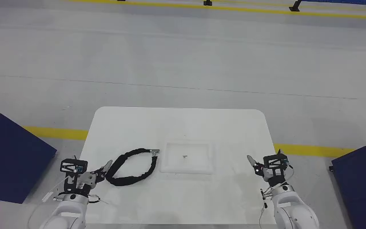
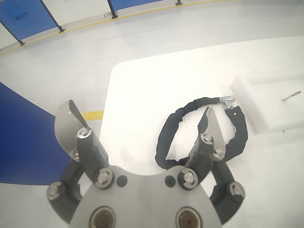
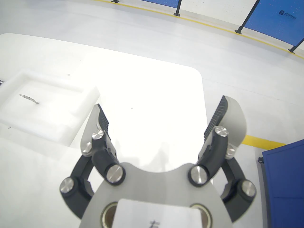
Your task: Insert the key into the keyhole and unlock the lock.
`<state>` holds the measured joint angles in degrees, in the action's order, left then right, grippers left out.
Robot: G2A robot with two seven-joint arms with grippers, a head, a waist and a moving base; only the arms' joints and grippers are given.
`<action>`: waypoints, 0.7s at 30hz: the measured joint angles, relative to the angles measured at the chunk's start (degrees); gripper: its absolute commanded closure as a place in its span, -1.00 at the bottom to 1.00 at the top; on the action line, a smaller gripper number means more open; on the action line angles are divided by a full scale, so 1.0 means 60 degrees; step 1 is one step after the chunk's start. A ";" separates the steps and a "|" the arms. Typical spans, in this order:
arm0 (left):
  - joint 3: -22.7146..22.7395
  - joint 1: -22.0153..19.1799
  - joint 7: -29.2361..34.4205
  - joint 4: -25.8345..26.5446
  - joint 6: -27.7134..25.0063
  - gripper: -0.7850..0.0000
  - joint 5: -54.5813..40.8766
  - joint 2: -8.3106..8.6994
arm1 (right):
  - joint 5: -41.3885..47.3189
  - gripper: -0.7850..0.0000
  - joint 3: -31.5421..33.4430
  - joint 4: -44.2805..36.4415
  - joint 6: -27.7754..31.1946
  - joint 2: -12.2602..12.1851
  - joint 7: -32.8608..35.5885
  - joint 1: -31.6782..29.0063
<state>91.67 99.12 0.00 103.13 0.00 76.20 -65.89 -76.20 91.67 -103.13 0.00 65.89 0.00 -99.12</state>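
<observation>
Pale grey floor (image 1: 183,57) with yellow lines runs behind a white worktop (image 1: 240,131) with rounded corners. Near its middle sits a shallow white tray (image 1: 163,157), and the key (image 1: 185,155) lies flat and alone on the tray's bottom. It is small, thin metal, so likely light, stiff and slippery. Lying flat, it offers little to pinch, and its wider end looks like the best place to take it, leaving the blade free for the keyhole.

The lock (image 2: 241,126) is a chain in a black cloth sleeve, curled in a loop on the worktop just beside the tray. Its shiny metal end (image 2: 226,100) is nearly touching the tray wall. The sleeved part should be heavy and floppy and give a soft, sure grip, but it would sag and swing. The metal end is the rigid part to steady, though smooth. I cannot make out the keyhole.

The left gripper (image 2: 140,106) hangs spread wide and holds nothing, near the loop at the worktop's edge. The right gripper (image 3: 161,103) is likewise wide open and empty, well apart from the tray on the other side.
</observation>
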 measured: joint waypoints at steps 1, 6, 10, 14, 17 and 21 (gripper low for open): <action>0.0000 0.0000 0.0000 0.0000 0.0000 -1.00 0.0000 0.0000 | -0.0010 -1.00 0.0002 -0.0013 0.0012 0.0000 -0.0005 0.0007; 0.0000 0.0000 0.0000 0.0000 0.0000 -1.00 0.0000 0.0000 | -0.0687 -1.00 0.0269 -0.0499 0.0591 -0.0075 0.0323 0.0198; 0.0000 0.0000 0.0000 0.0000 0.0000 -1.00 0.0000 0.0000 | -0.1320 -1.00 0.0474 -0.0862 0.1587 -0.0177 0.1122 0.0553; 0.0000 0.0000 0.0000 0.0000 0.0000 -1.00 0.0000 0.0000 | -0.2228 -1.00 0.0573 -0.0989 0.3408 -0.0347 0.2065 0.1362; 0.0000 0.0000 0.0000 0.0000 0.0000 -1.00 0.0000 0.0000 | -0.2628 -1.00 0.0441 -0.0915 0.4914 -0.0458 0.2755 0.2134; 0.0000 0.0000 0.0000 0.0000 0.0000 -1.00 0.0000 0.0000 | -0.2986 -1.00 -0.0148 -0.0646 0.6938 -0.0567 0.3921 0.3384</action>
<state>91.67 99.12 0.00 103.13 0.00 76.20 -65.89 -94.12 90.78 -107.01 41.63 62.49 23.53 -78.82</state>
